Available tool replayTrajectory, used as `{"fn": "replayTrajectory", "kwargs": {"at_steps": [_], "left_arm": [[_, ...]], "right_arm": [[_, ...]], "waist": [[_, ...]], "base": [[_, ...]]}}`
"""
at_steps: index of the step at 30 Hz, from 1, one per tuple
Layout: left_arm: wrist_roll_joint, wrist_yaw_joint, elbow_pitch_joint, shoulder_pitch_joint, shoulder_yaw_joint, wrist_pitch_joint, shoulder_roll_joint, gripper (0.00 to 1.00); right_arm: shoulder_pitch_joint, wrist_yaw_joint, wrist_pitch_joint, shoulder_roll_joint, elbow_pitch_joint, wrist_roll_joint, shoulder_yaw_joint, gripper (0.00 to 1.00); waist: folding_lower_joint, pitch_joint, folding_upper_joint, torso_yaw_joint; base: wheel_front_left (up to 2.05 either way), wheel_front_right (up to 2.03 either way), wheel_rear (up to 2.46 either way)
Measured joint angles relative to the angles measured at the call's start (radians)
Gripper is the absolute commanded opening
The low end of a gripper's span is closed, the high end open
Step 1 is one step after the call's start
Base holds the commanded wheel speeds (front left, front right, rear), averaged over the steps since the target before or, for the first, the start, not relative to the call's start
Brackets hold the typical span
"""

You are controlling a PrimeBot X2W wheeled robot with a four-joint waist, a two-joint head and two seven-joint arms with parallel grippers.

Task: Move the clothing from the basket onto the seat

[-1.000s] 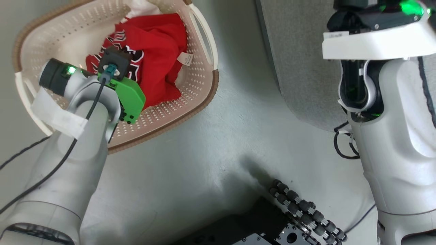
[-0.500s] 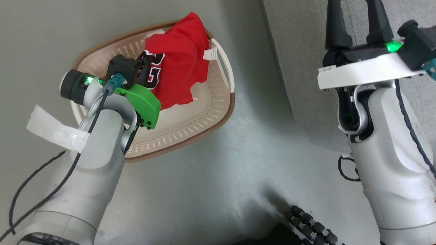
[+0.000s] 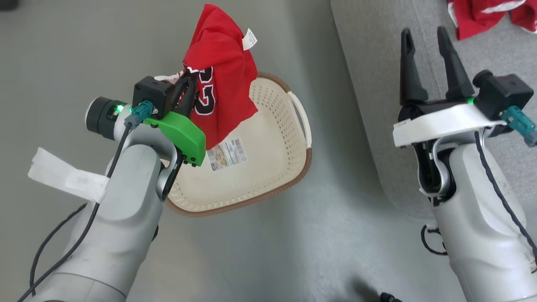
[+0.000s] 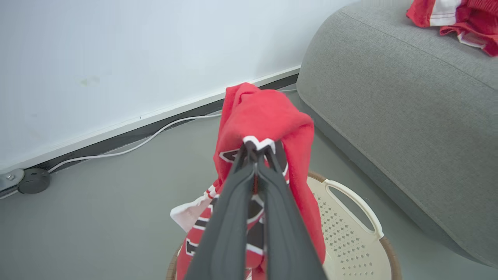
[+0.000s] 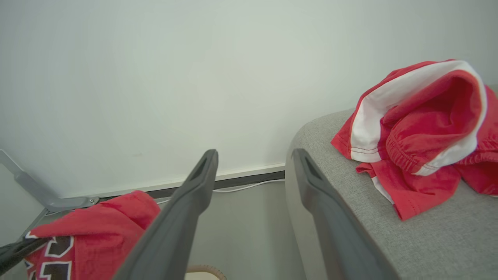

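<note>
Left gripper [image 4: 256, 151] pinching red jersey [image 3: 226, 63] (black numerals [image 3: 205, 97]), right gripper [image 3: 423, 37] spread — basket [image 3: 289, 167] sticker [image 3: 226, 154] unreadable

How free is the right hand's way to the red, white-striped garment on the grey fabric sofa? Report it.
Probably yes: the right hand is open and empty, pointing over the grey fabric sofa toward the red white-striped garment, nothing between.

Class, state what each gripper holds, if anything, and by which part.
The left gripper is shut on the red fabric jersey with black, white-edged numerals, pinching a bunched fold beside the numerals. The right gripper is open, holding nothing.
</note>
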Motion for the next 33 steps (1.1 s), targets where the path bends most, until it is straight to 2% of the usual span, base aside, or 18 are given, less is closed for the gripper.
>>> {"fn": "replayTrajectory", "kwargs": {"at_steps": [11, 19, 26, 33], "left_arm": [[-0.05, 0.0, -0.038, 0.072, 0.012, 0.0, -0.006, 0.0], [-0.071, -0.001, -0.05, 0.137, 0.012, 0.0, -0.007, 0.0], [-0.104, -0.001, -0.05, 0.2, 0.012, 0.002, -0.008, 0.0], [-0.107, 0.001, -0.091, 0.226, 0.001, 0.034, -0.008, 0.0]], "right_arm": [[0.088, 0.026, 0.0, -0.012, 0.065, -0.011, -0.003, 1.0], [0.15, 0.056, 0.0, -0.012, 0.113, -0.012, 0.012, 1.0], [0.201, 0.087, 0.0, -0.007, 0.17, -0.019, 0.067, 1.0], [0.217, 0.126, 0.002, 0.005, 0.213, -0.02, 0.174, 1.0]], "waist": [[0.0, -0.157, 0.0, 0.065], [0.0, -0.27, 0.0, 0.117], [0.0, -0.372, 0.0, 0.155], [-0.0001, -0.46, 0.0, 0.183]], "base": [[0.0, 0.0, 0.0], [0.0, 0.0, 0.0], [0.0, 0.0, 0.0], [0.0, 0.0, 0.0]]}}
